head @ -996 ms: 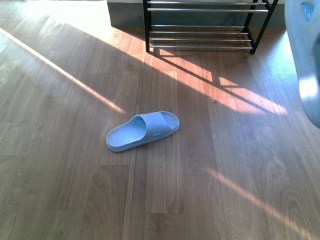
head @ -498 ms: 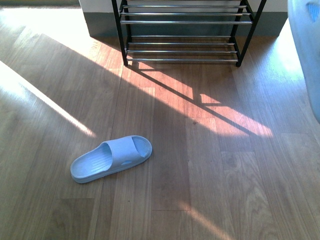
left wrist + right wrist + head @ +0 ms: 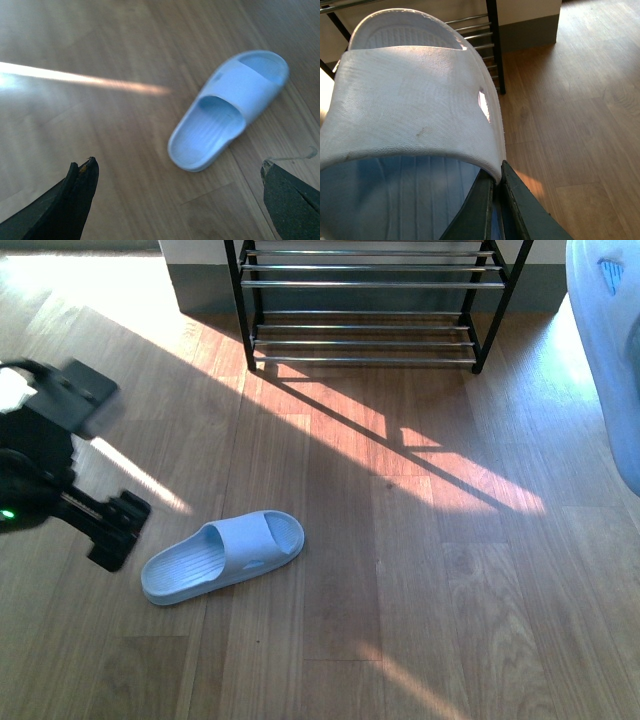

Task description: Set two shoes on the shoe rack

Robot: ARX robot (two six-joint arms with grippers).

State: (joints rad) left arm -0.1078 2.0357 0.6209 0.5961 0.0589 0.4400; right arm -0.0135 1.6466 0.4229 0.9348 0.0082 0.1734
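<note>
Left pincer [image 3: 118,532]: I see it spread wide, empty, beside floor sandal [image 3: 222,556]. Right pincer [image 3: 496,200]: clamped on second sandal [image 3: 415,100]. Shoe rack [image 3: 365,284]: ahead, by wall.

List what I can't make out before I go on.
The shoe rack: upper tiers cut off by the front view's top edge.
The held slide: cut off by the front view's right edge; in the right wrist view it hides part of the shoe rack.
The left pincer: motion-blurred in the front view.
</note>
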